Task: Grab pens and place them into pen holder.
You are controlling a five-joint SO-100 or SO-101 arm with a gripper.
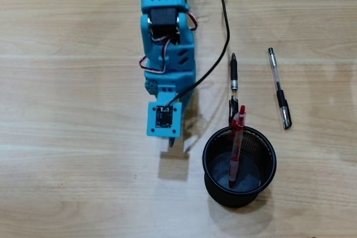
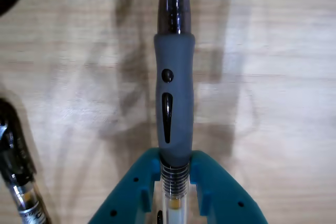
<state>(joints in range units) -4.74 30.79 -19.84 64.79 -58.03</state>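
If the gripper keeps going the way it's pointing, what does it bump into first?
Probably the bare wooden table. The gripper, shut on the grey pen, seems to point downward; nothing else shows ahead, though depth is unclear.

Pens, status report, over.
Gripper shut on grey pen, lifted beside holder. Red pen in holder. Black pen and clear pen on table. Nothing blocking holder.
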